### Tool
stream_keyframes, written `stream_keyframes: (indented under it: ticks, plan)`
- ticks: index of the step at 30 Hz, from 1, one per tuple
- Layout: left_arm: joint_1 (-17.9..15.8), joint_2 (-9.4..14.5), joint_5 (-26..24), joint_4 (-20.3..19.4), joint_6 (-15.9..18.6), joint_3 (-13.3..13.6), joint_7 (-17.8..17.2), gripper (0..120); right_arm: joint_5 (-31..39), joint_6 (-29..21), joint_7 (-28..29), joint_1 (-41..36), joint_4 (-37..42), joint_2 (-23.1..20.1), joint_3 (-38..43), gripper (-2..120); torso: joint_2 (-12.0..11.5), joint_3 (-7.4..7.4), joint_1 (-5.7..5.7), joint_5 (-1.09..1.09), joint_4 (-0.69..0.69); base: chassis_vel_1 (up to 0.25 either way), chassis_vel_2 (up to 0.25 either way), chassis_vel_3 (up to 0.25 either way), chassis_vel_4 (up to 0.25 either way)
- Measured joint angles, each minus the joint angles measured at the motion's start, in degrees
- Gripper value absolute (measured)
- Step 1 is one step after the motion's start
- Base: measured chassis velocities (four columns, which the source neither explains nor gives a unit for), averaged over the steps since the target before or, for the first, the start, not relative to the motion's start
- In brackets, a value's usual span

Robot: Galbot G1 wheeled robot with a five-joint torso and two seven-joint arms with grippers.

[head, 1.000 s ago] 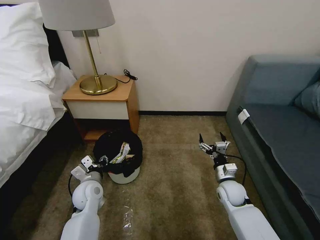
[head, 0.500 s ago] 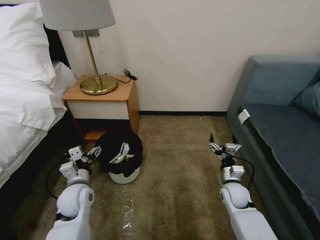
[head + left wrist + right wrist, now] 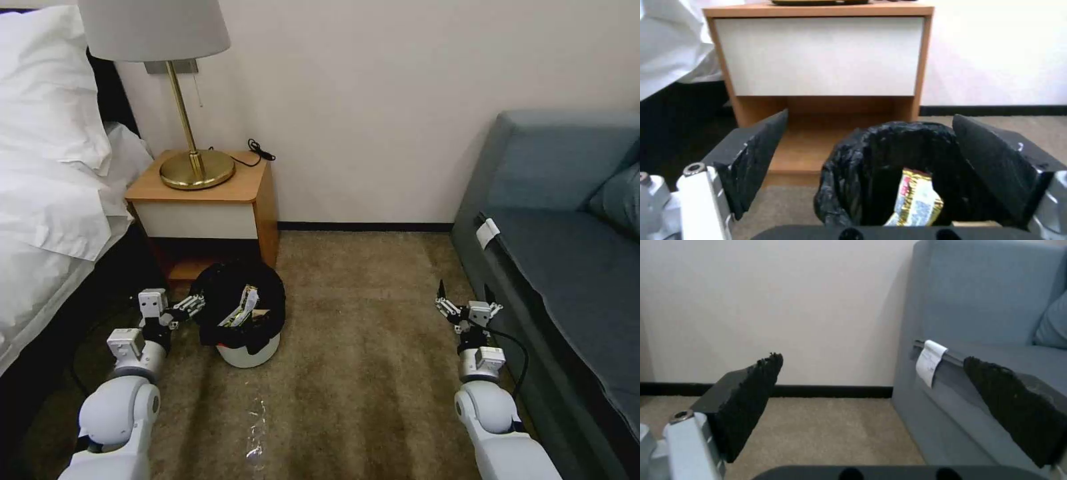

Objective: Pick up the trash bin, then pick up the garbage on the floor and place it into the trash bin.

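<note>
Left end effector [image 3: 193, 305] spread wide, empty, just beside the trash bin [image 3: 248, 350] on the floor [image 3: 360, 373]; right end effector [image 3: 467, 300] also wide, hanging near the sofa [image 3: 567, 267]. Bin w/ garbage [image 3: 916, 203] inside sits in front of the nightstand [image 3: 207, 207]; prob light, thin stiff plastic, liner slippery, so grip the rim

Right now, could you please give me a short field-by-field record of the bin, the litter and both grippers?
trash bin: upright on the carpet before the nightstand, black liner folded over the rim
litter: gold-and-white wrapper inside the bin
left gripper: open, beside the bin's left rim, holding nothing
right gripper: open, empty, low over the carpet near the sofa
clear plastic: shiny strip in front of the bin
</note>
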Motion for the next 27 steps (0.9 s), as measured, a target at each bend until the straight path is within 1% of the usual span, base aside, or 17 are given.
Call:
stream_keyframes:
  ticks: [4,14,20,27]
  plan:
    - [0.37,-0.15,0.19,0.64,-1.3,0.28,0.25,100,-0.77,0.48,0.09,-1.34,0.56,-0.07,0.78,100,0.0,0.0,0.0,0.0,-0.01,0.0,0.0,0.0,0.0]
    - [0.79,-0.18,0.39,0.93,-2.76,0.49,-0.7,100,-2.94,2.29,0.44,-2.23,0.66,0.09,2.63,100,0.0,0.0,0.0,0.0,0.0,0.0,0.0,0.0,0.0]
    - [1.19,0.09,-0.49,0.73,-2.72,0.69,-1.3,100,-2.51,2.3,0.43,-2.19,1.31,0.28,2.81,100,0.0,0.0,0.0,0.0,0.0,0.0,0.0,0.0,0.0]
    - [1.26,0.13,-0.41,0.69,-2.18,0.91,-1.53,100,-2.53,1.92,0.58,-2.13,1.67,0.35,2.66,100,0.0,0.0,0.0,0.0,0.0,0.0,0.0,0.0,0.0]
